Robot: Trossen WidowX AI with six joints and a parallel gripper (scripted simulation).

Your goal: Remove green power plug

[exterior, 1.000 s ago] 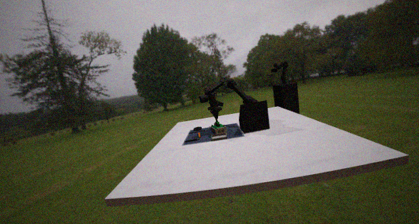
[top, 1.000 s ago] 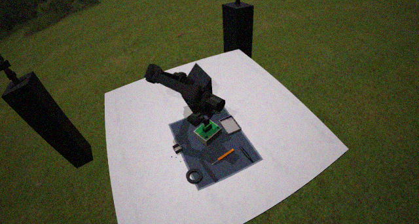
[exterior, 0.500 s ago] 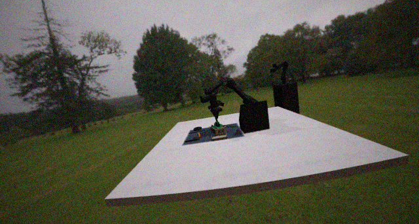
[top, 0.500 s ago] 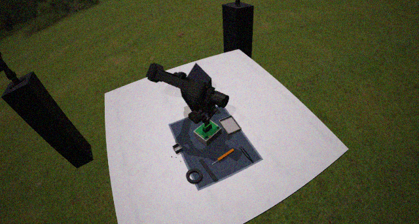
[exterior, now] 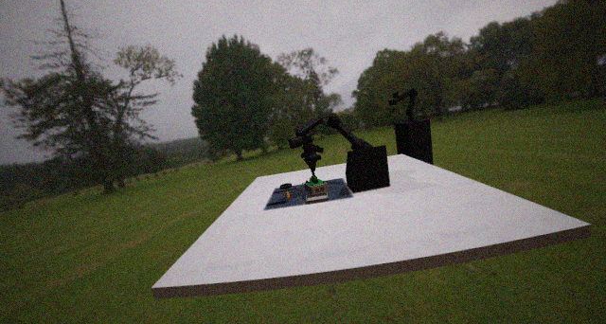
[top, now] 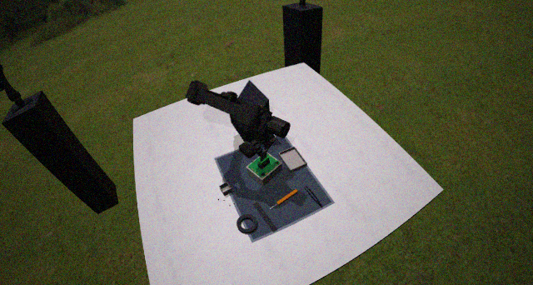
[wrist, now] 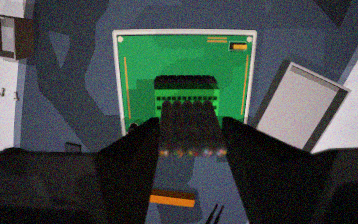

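The green power plug (wrist: 187, 94) sits at the dark socket on the green circuit board (wrist: 142, 60) (top: 272, 164), with a bundle of dark wires rising toward the wrist camera. My gripper (top: 263, 155) (exterior: 313, 173) (wrist: 190, 125) points down over the board and is shut on the plug, with one finger on each side of it. The fingers hide part of the plug's sides; how deep it sits in the socket cannot be told. The grey tray (top: 293, 159) (exterior: 316, 198) (wrist: 300, 105) is beside the board, on its right in the wrist view, with nothing in it.
An orange screwdriver (top: 287, 197) (wrist: 172, 200), black tweezers (top: 314, 197) and a dark strip (top: 265, 216) lie on the blue mat (top: 325, 199). A black ring (top: 239, 225) lies at the mat's edge. A small open box (top: 226, 188) (wrist: 24, 37) has tiny screws near it.
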